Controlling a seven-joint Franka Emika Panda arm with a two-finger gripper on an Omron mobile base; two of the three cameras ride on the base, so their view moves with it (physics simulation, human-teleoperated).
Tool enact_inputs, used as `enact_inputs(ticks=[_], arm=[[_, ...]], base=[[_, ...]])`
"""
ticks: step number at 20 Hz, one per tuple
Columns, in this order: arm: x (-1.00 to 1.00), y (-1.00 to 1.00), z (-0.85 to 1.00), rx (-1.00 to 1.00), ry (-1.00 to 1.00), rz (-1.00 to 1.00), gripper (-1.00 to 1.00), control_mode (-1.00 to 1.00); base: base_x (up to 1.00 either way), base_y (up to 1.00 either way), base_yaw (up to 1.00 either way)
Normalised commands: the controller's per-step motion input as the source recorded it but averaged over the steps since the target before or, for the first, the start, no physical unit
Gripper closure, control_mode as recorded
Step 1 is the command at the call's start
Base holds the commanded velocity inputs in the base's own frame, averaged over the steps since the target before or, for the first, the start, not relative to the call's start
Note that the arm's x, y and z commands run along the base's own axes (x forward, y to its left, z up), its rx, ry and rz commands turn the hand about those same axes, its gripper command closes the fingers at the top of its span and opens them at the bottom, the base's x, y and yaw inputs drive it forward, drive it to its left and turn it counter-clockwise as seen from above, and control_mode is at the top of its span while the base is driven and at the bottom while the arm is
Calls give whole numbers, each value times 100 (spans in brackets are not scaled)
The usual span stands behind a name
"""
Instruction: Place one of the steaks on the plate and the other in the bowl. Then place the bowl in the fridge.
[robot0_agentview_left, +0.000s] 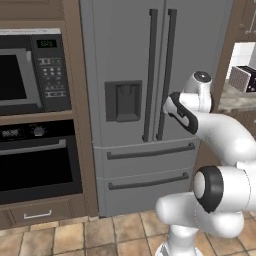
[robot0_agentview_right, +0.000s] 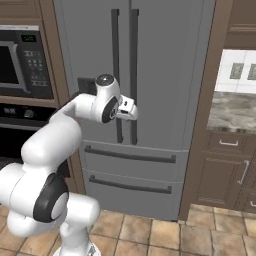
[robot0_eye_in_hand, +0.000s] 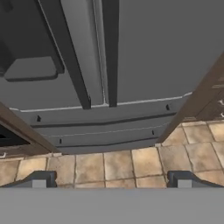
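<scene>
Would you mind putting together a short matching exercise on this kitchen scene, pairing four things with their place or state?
Things:
1. fridge
2. gripper
3. microwave
4. built-in oven

Place or state:
A. directly below the microwave
B. open, holding nothing
C. both doors shut
D. upper part of the wooden cabinet left of the fridge

Pairs: 1-C, 2-B, 3-D, 4-A
</scene>
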Motion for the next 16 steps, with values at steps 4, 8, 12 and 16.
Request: enact_inputs(ticks=[4, 8, 12, 16], arm=[[24, -3, 9, -4, -15, 0, -100, -100], [15, 1, 3, 0, -4, 2, -100, -100], [36, 0, -9, 0, -4, 0, -100, -100], [54, -1, 0, 0, 0, -1, -100, -100]], base=[[0, 0, 0], [0, 0, 0], [0, 0, 0], [0, 0, 0]])
